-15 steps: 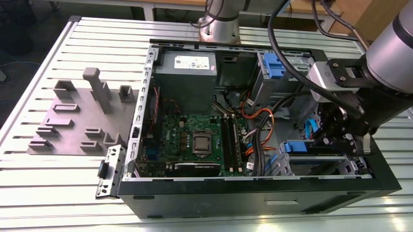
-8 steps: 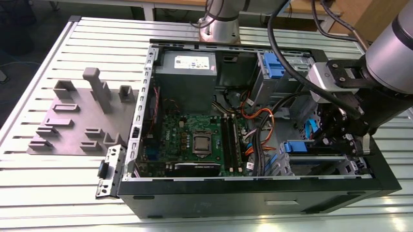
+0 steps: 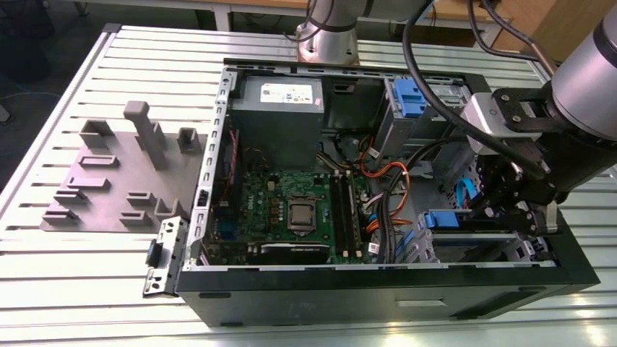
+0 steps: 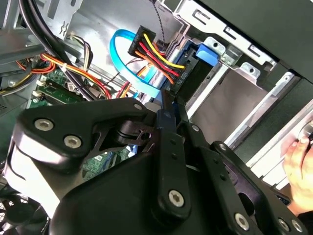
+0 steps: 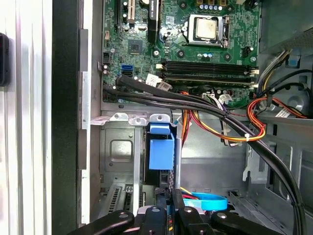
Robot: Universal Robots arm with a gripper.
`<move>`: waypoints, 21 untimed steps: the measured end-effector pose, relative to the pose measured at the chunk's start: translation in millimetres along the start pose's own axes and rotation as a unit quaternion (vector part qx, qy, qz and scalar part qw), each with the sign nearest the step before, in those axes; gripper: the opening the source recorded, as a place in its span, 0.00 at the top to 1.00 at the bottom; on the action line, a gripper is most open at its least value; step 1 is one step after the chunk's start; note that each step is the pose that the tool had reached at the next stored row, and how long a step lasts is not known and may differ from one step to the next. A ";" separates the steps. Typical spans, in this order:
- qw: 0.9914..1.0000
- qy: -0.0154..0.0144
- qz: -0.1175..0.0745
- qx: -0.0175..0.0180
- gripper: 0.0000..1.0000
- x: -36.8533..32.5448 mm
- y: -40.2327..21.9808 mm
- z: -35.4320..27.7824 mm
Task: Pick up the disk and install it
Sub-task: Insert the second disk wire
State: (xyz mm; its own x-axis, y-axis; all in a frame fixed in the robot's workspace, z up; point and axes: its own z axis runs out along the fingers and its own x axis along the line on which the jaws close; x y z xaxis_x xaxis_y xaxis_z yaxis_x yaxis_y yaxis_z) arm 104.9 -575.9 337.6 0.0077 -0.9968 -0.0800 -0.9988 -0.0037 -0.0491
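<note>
The gripper [image 3: 516, 210] is reaching down inside the open computer case [image 3: 386, 289], at the drive cage [image 5: 122, 147] beside the motherboard [image 3: 289, 210]. Its fingers [image 4: 168, 122] are pressing together, clenched on the edge of the disk [image 5: 161, 152], which is sitting upright in the cage with its blue carrier frame showing. A person's hand [image 4: 299, 161] is resting beside the case wall.

The gripper [image 4: 168, 105] linkage hides most of the disk [image 4: 193, 63]; a hand [image 4: 299, 161] is cut off at the edge.
</note>
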 end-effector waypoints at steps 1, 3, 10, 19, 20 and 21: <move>1.000 -0.002 0.000 0.000 0.84 0.5 0.0 0.3; 1.000 -0.007 0.000 0.000 0.84 0.6 0.1 1.4; 1.000 -0.009 0.000 0.000 0.84 0.8 0.1 3.0; 1.000 -0.010 -0.003 0.000 0.84 0.7 -0.2 1.9; 1.000 -0.010 -0.003 0.000 0.84 0.7 -0.2 1.5; 1.000 -0.010 -0.003 0.000 0.84 0.7 -0.2 1.6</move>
State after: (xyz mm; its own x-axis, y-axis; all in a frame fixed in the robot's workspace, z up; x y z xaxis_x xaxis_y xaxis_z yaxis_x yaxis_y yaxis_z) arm 105.2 -576.5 336.0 0.0154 -0.9949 -0.0995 -0.9987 -0.0106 -0.0492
